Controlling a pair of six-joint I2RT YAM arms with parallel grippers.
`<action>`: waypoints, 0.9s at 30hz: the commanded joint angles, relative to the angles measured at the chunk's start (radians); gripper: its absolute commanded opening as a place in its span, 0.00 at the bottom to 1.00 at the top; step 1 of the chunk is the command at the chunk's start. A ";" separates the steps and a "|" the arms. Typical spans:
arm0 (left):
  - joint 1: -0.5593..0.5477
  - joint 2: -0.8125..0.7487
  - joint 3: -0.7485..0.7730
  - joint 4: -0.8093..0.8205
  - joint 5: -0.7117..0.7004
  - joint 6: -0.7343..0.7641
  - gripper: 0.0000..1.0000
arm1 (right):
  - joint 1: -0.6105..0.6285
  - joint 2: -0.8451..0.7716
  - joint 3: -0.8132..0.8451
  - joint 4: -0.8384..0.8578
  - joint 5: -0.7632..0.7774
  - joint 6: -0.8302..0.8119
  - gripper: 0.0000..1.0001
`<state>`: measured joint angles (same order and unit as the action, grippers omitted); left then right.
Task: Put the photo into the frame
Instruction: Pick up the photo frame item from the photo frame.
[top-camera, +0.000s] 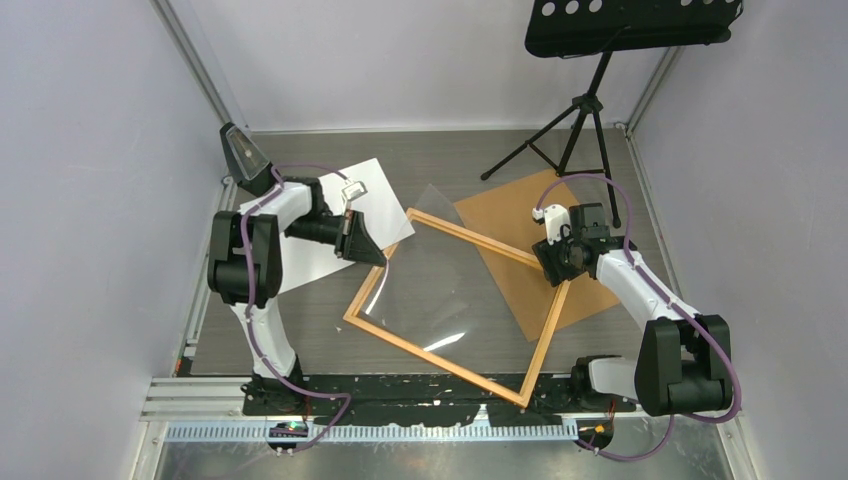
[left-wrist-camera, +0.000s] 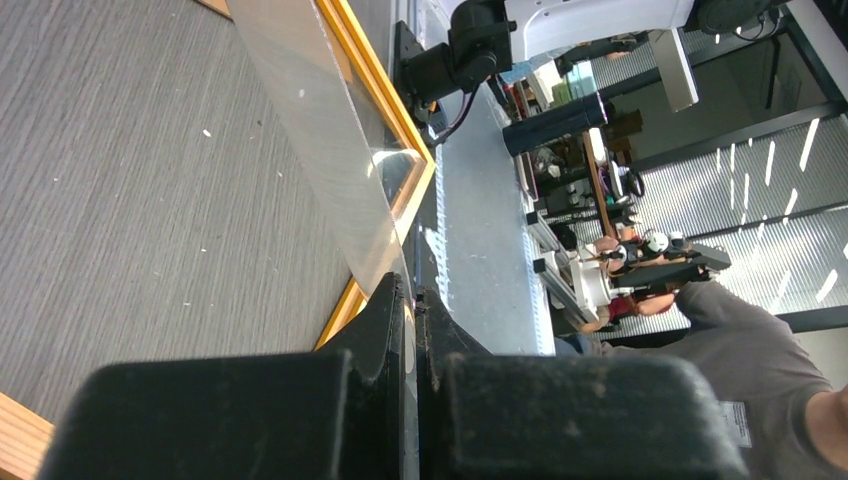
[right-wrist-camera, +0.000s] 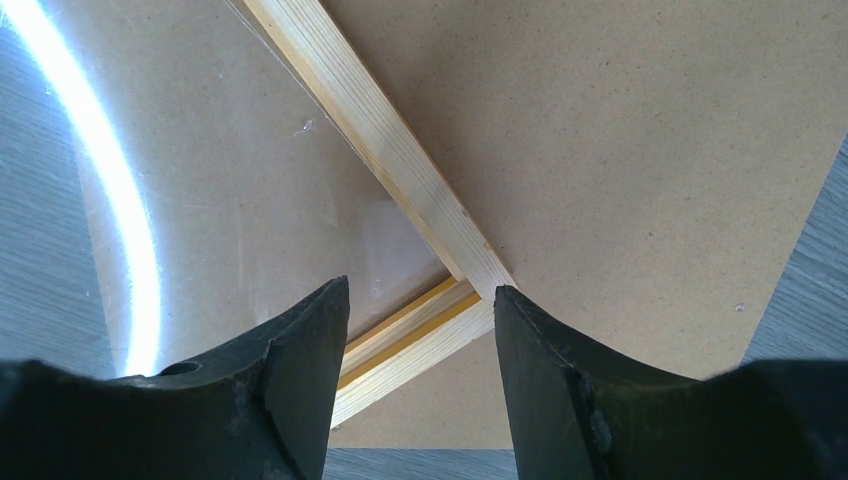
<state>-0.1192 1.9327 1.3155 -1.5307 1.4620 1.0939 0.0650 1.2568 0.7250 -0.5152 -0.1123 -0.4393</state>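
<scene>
Top external: photo (top-camera: 375, 190) white-side up, upper left, outside frame (top-camera: 435, 361) at centre | Left wrist: left hand (left-wrist-camera: 412, 297) pinched shut on clear sheet (left-wrist-camera: 320, 130) | Right wrist: right hand (right-wrist-camera: 420, 297) half open, empty, over frame corner | Step: likely seating sheet; next, fetch photo.

Frame (top-camera: 436, 361) lies centre, clear sheet (top-camera: 440, 270) across it, its right corner on the backing board (top-camera: 505, 220); photo (top-camera: 378, 198) behind-left, tripod stand (top-camera: 585, 110) behind-right.

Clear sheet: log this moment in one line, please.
left gripper: shut on clear sheet edge | right gripper: open over frame corner | photo: white side up, outside frame | backing board: under frame corner
</scene>
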 joint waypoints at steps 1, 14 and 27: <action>-0.025 -0.029 0.036 -0.189 0.046 0.062 0.00 | -0.004 -0.017 0.001 0.029 0.004 -0.007 0.62; -0.048 -0.105 0.009 -0.189 0.032 0.096 0.00 | -0.004 -0.015 0.000 0.029 0.010 -0.006 0.62; -0.067 -0.220 -0.055 -0.188 0.020 0.140 0.00 | -0.028 -0.033 0.010 0.016 -0.004 0.011 0.62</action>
<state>-0.1623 1.7657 1.2800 -1.5623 1.4658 1.1770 0.0517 1.2568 0.7231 -0.5152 -0.1135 -0.4381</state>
